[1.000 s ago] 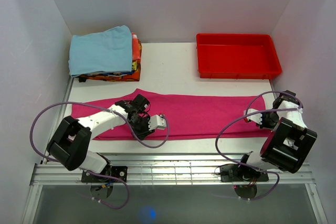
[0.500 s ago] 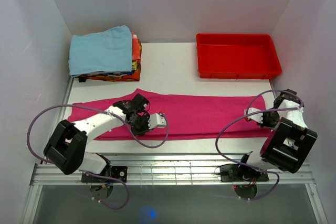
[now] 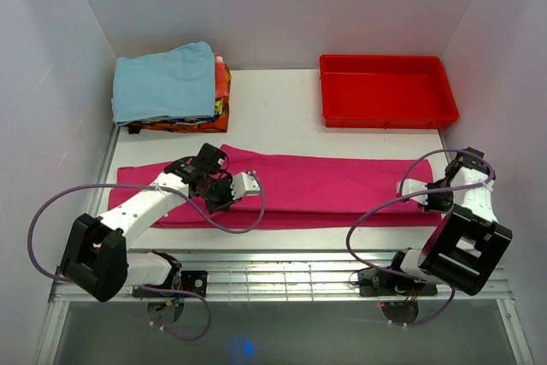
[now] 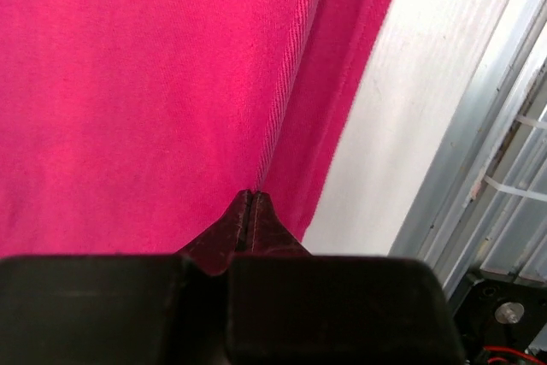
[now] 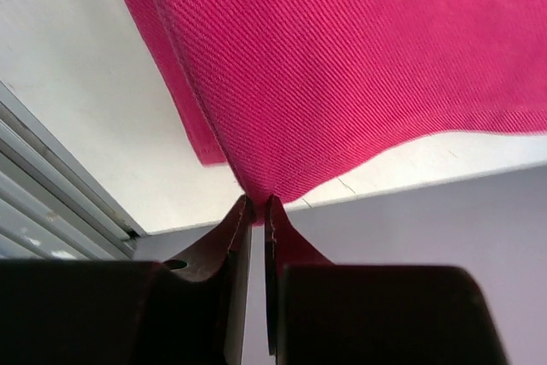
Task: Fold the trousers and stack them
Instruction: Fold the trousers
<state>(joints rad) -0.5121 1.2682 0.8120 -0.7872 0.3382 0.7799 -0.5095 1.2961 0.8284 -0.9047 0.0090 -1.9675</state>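
One pair of magenta trousers is counted, along with one red tray, one pile of folded cloths topped by a light blue cloth, and two arms. The trousers are laid as a long band across the near part of the white table, well apart from the tray and the pile at the far side. Part of their left half is hidden by the left arm, and the waist end cannot be told from the cuffs. The left gripper is seen pressed tight on a fold edge of the trousers. The right gripper is pinched narrowly on their right end corner.
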